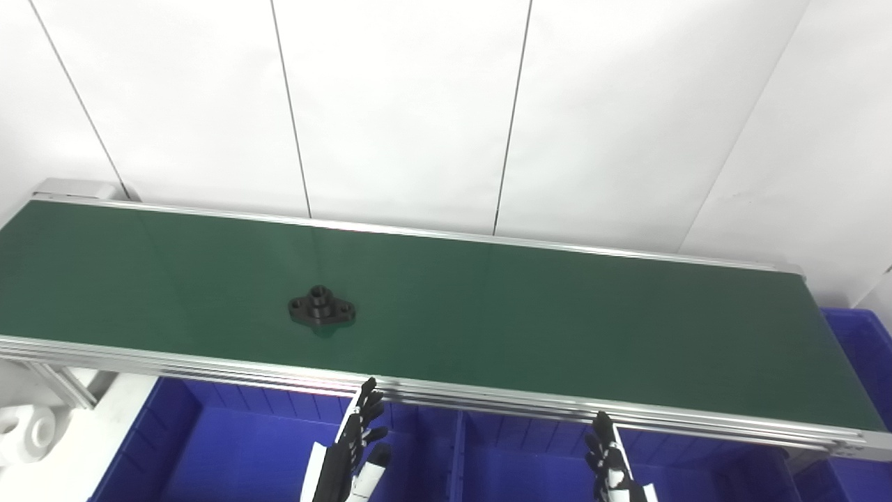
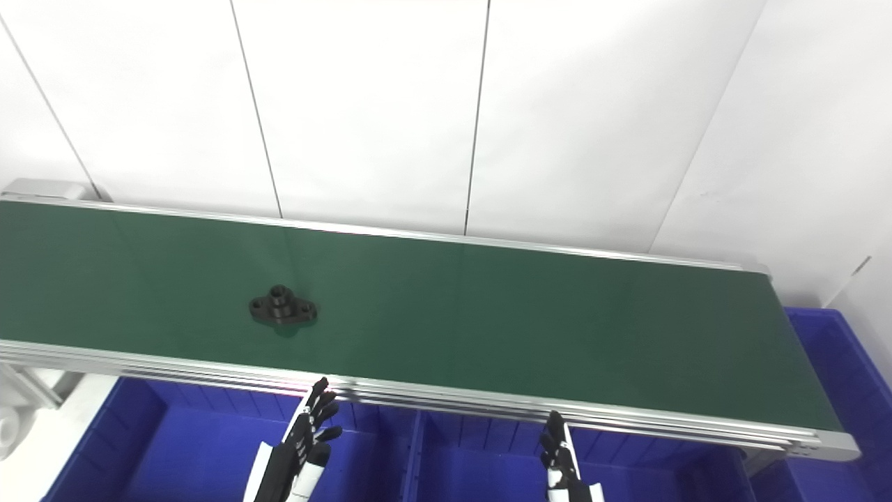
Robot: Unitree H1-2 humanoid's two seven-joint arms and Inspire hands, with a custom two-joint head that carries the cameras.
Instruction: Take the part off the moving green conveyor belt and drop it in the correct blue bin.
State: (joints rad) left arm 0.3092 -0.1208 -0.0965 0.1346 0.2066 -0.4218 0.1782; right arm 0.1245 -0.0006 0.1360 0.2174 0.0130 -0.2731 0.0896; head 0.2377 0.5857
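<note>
A black flanged part with a raised hub and two bolt holes lies flat on the green conveyor belt, left of its middle. It also shows in the right eye view. My left hand is open and empty, fingers straight, below the belt's near rail over a blue bin. It is in front of the part and slightly right of it. My right hand is open and empty over a second blue bin, far right of the part.
The belt's aluminium near rail runs between my hands and the belt. A third blue bin sits at the belt's right end. A white fixture stands at the lower left. White wall panels rise behind the belt.
</note>
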